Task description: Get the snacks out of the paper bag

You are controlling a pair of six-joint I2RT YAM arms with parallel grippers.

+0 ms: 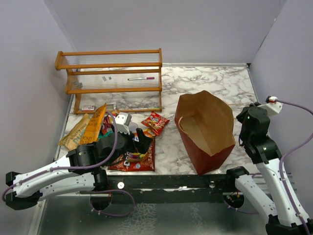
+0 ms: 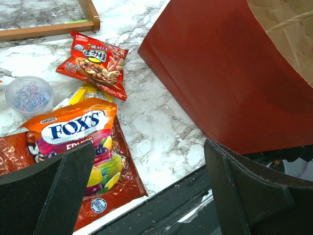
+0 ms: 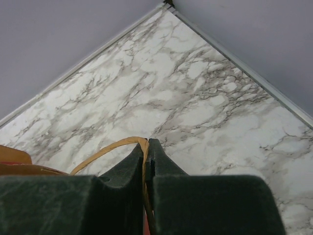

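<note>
The paper bag [image 1: 205,131], dark red outside and tan inside, stands open at the middle right; its red wall fills the top right of the left wrist view [image 2: 220,73]. My right gripper [image 3: 147,147] is shut on the bag's twisted paper handle [image 3: 105,152] at the bag's right side [image 1: 244,128]. My left gripper [image 2: 149,191] is open and empty above the table's near edge, left of the bag. Snacks lie on the table to its left: an orange Fox's packet [image 2: 73,129] on a dark red packet [image 2: 115,183], and a red mixed-snack packet [image 2: 95,61] [image 1: 155,122]. In the top view they lie by the arm [image 1: 132,159],.
A small clear round container [image 2: 29,94] sits left of the snacks. A wooden rack [image 1: 115,73] stands at the back left with yellow and tan packets [image 1: 85,128] in front of it. Grey walls close in the table. A black rail [image 1: 166,182] runs along the near edge.
</note>
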